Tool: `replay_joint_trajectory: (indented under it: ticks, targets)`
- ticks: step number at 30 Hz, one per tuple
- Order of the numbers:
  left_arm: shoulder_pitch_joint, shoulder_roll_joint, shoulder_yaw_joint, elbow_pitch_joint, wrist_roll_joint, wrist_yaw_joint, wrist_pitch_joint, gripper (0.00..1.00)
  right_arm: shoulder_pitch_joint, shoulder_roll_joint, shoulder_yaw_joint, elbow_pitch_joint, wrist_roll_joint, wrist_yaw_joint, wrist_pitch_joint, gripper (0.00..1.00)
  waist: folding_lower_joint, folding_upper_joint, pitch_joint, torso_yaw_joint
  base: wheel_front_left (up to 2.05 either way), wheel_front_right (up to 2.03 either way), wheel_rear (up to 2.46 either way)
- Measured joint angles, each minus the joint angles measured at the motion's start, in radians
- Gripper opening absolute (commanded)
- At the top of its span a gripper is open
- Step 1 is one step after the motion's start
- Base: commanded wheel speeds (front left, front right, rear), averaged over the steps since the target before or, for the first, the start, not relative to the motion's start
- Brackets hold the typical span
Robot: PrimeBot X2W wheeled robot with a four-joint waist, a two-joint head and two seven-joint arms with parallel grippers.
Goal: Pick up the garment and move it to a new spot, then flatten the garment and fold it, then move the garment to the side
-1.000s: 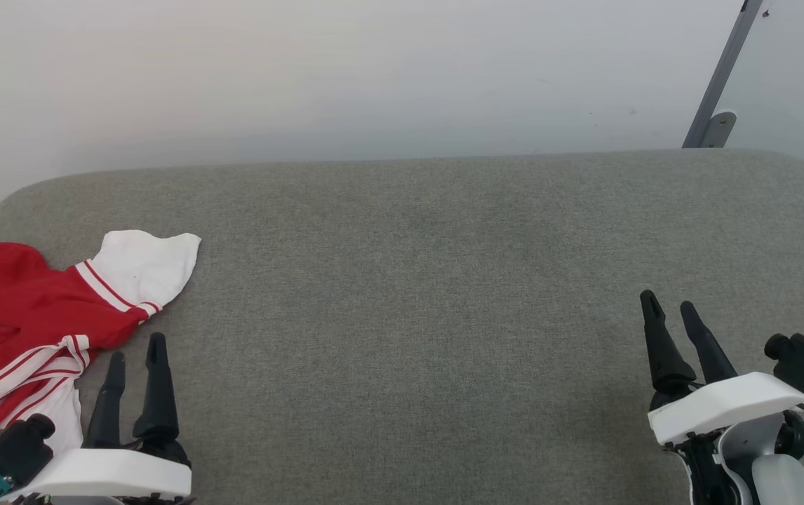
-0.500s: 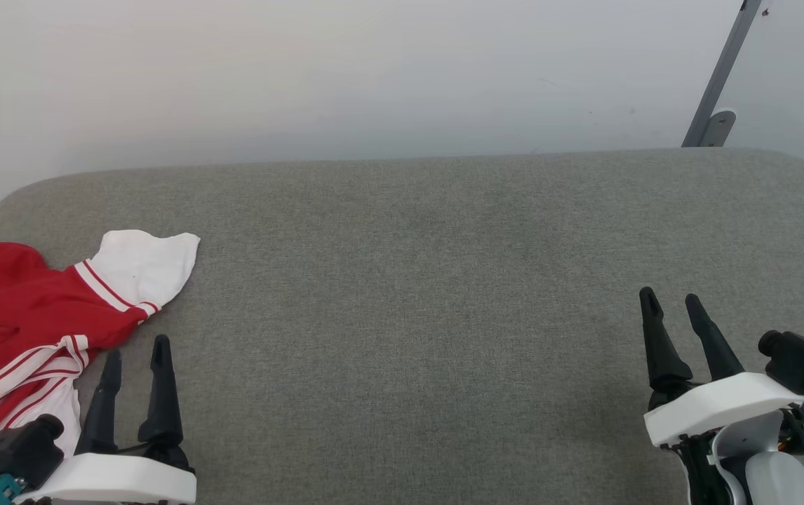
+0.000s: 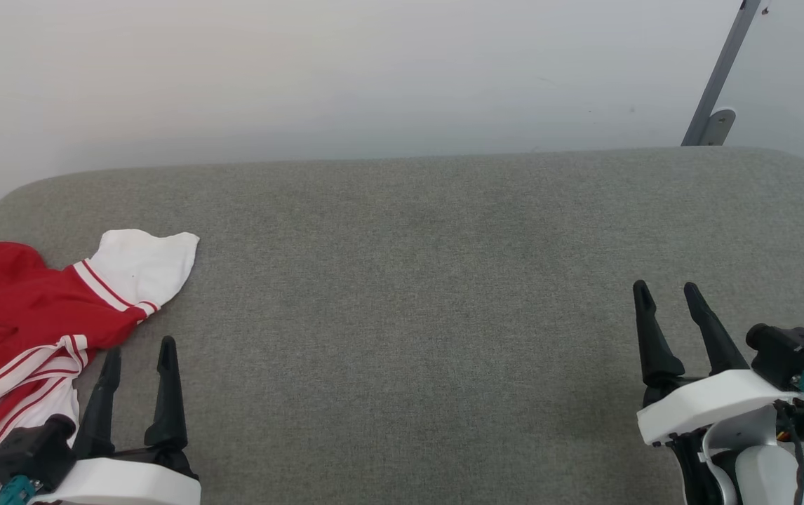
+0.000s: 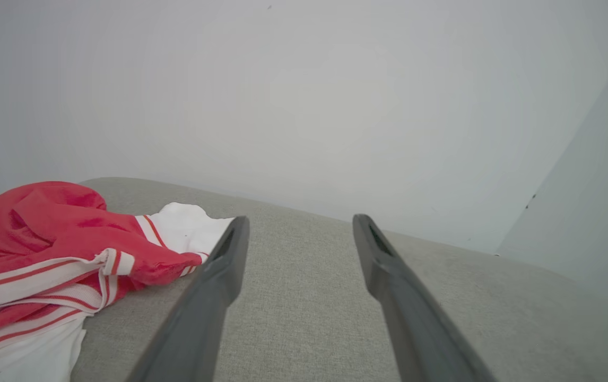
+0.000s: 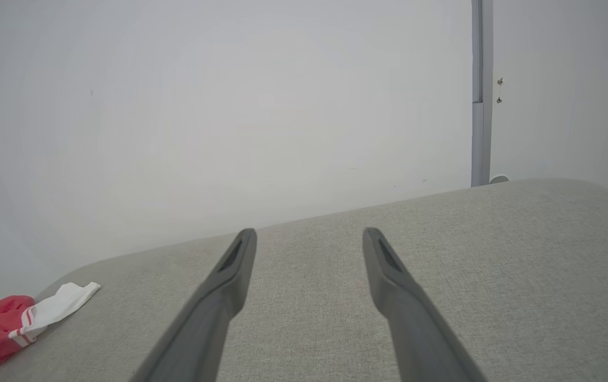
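The garment [image 3: 16,322], a red jersey with white sleeves and red-white striped trim, lies crumpled at the left edge of the grey padded surface [image 3: 409,280]. One white sleeve [image 3: 142,263] sticks out to the right. My left gripper [image 3: 138,352] stands open just right of the garment's striped trim, with nothing between its fingers. In the left wrist view the garment [image 4: 44,249] lies left of the open left gripper [image 4: 300,225]. My right gripper [image 3: 666,290] stands open at the lower right, far from the garment. The right wrist view shows the garment [image 5: 12,323] far left of the empty right gripper [image 5: 309,236].
A white wall [image 3: 346,77] rises behind the surface. A grey metal post with a bracket [image 3: 718,84] leans at the back right. Bare grey fabric stretches between the two grippers.
Both grippers have turned a little, almost in place. The garment has not moved.
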Motion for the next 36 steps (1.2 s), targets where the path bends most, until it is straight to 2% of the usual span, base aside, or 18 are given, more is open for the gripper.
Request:
replay_joint_trajectory:
  ticks: [24,36]
  targets:
    - [0.013,0.018,-0.011,-0.014,0.162,-0.007,-0.042,1.00,-0.008,0.000,0.012,-0.007,-0.188,0.000,-0.047,1.00,0.0001,0.0000,-0.002,-0.003,0.00,0.00,0.00]
    - [0.015,0.017,-0.011,-0.011,0.164,-0.008,-0.042,1.00,-0.008,0.000,0.009,-0.001,-0.205,0.000,-0.066,1.00,0.0000,0.0000,0.000,-0.004,0.00,0.00,0.00]
